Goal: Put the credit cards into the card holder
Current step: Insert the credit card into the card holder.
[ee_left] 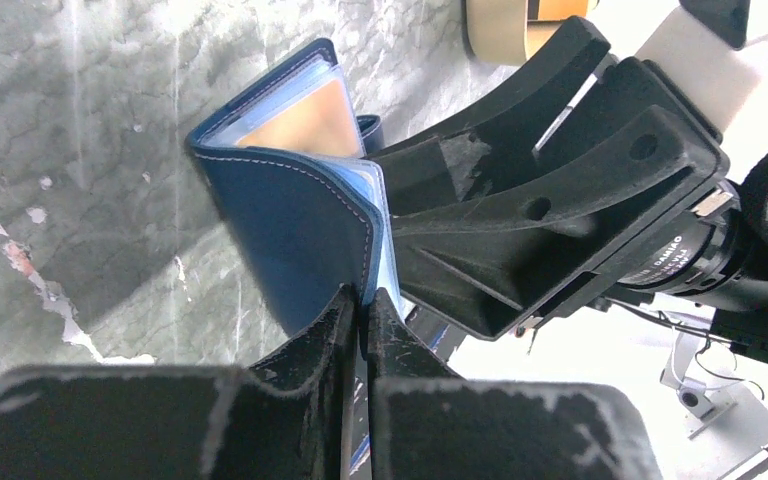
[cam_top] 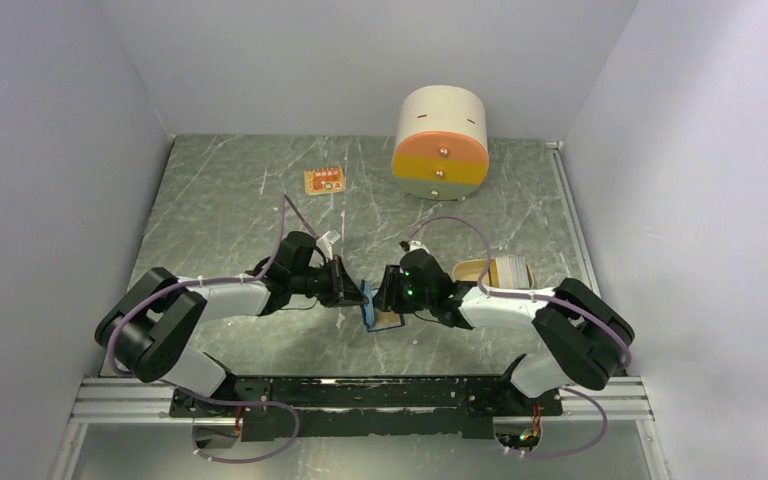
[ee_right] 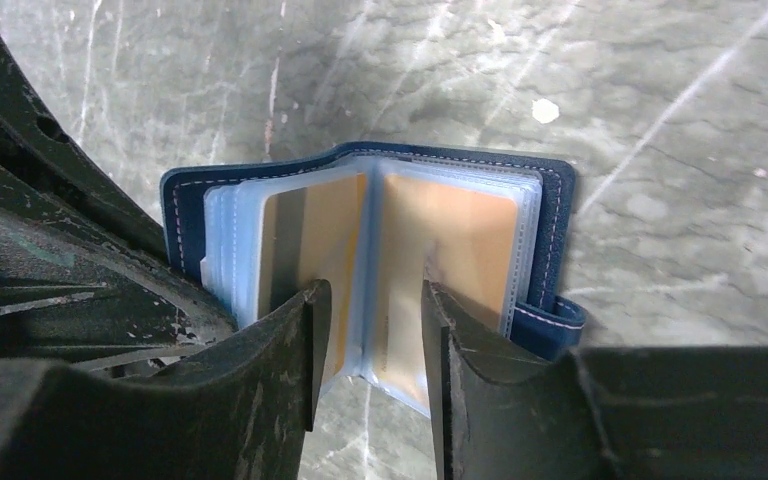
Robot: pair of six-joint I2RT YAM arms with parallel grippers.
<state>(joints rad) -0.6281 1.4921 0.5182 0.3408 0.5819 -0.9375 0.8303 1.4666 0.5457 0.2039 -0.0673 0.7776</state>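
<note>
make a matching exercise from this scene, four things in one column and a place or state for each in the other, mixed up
Things
1. card holder
2. left hand
3. right hand
4. orange tag

Places and states
A. lies flat on the table, beyond both arms
B. fingers apart, one on each side of the open pages
C. open between the two arms, credit cards in its clear sleeves
D. shut on the edge of the navy cover

Pairs: 1-C, 2-D, 3-B, 4-A
</note>
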